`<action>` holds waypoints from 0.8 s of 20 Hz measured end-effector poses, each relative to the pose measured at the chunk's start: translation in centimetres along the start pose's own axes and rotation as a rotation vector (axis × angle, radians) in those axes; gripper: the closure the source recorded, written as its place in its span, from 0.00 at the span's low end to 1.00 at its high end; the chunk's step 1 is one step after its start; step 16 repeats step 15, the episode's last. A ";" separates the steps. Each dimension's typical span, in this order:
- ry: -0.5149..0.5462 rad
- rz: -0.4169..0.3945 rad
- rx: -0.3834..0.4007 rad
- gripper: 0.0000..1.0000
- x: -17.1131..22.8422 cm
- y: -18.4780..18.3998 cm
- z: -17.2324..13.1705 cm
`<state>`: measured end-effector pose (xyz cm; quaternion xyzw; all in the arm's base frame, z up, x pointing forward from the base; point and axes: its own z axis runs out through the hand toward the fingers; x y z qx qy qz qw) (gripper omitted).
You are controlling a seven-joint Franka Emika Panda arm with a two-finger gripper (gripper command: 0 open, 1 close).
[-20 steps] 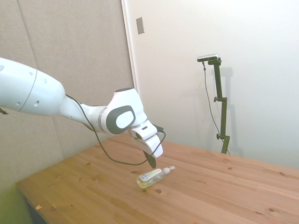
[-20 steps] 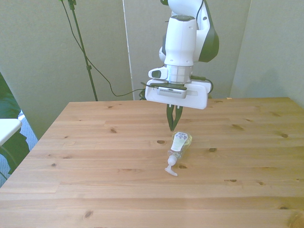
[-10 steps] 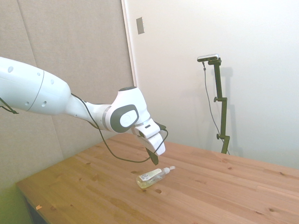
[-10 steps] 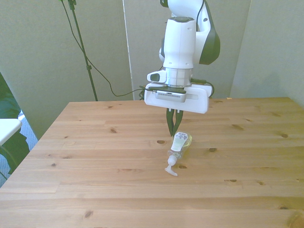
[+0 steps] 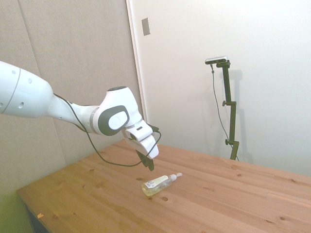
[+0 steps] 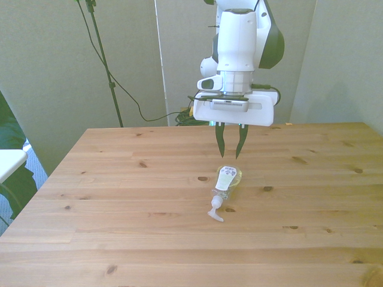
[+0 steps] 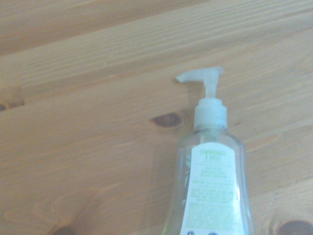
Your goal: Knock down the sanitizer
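Sanitizer [image 6: 226, 181] lies flat on the wooden table [image 6: 119, 197], nozzle toward the camera in the front view. My gripper [image 6: 230, 150] hangs just above its base, fingers spread, holding nothing. Knockdown looks done; next I'd simply lift clear.

1. The white arm [image 5: 29, 99] reaches out, its wrist bent downward.
2. The gripper [image 6: 230, 145] points down with its jaws parted, nothing between them.
3. Its height looks low, though hard to judge.
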<state>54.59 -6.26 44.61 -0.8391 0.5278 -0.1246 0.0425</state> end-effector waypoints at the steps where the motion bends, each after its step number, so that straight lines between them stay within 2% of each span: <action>1: -0.003 -0.009 0.001 0.00 -0.7 0.3 -0.2; 11: -0.016 -0.119 0.000 0.00 -8.4 2.5 -2.0; 16: -0.013 -0.155 -0.001 0.00 -10.7 3.1 -2.5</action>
